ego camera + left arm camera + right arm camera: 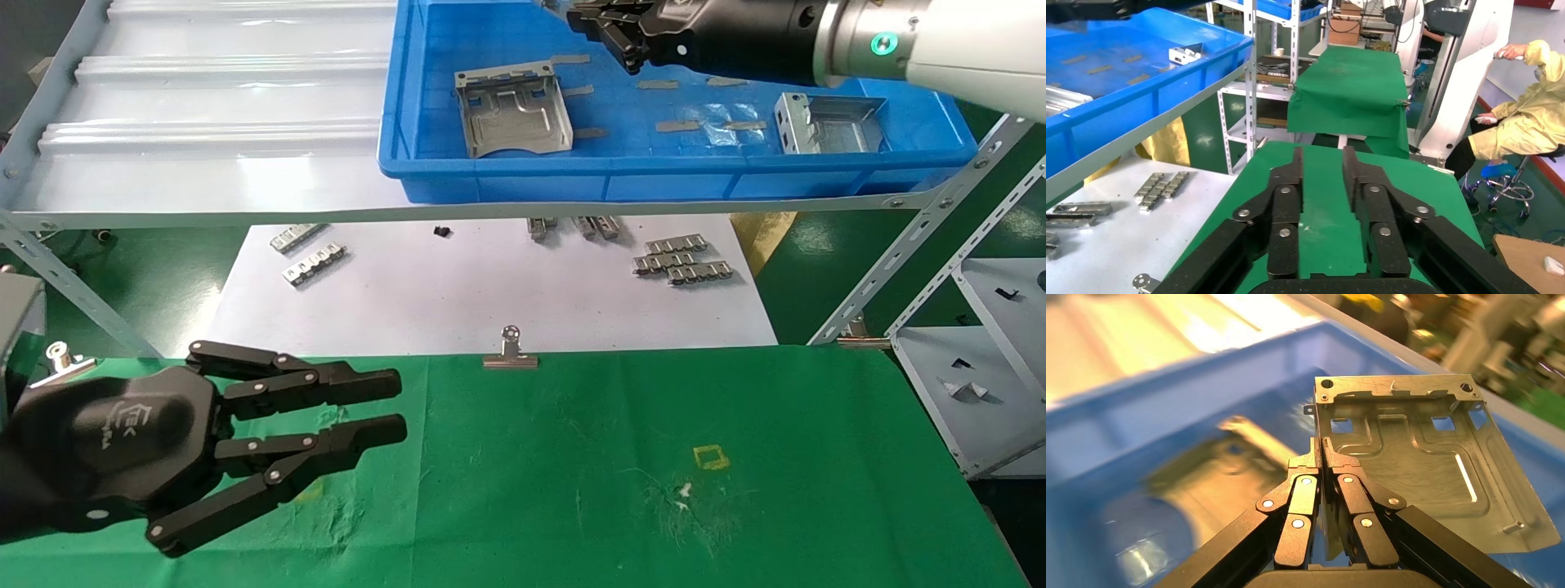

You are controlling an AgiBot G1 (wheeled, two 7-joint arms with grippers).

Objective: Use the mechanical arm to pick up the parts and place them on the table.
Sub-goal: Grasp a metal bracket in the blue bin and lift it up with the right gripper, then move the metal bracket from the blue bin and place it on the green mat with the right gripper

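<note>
My right gripper (1321,441) is shut on the bent-up edge of a silver stamped part (1413,471) and holds it above the floor of the blue bin (1168,416). In the head view this gripper (596,24) is at the top, over the bin (654,184); only a silver sliver of the held part shows at the top edge. Two more parts lie in the bin, one at its left (511,110) and one at its right (825,122). My left gripper (400,404) is open and empty just above the green table (621,457); its wrist view shows it (1322,153) too.
The bin stands on a white ribbed shelf (212,106) above a white paper sheet (490,302) with small toothed strips (682,260). Grey tape strips (678,126) lie in the bin. A metal clip (511,351) holds the cloth's far edge. A yellow square (709,457) marks the cloth.
</note>
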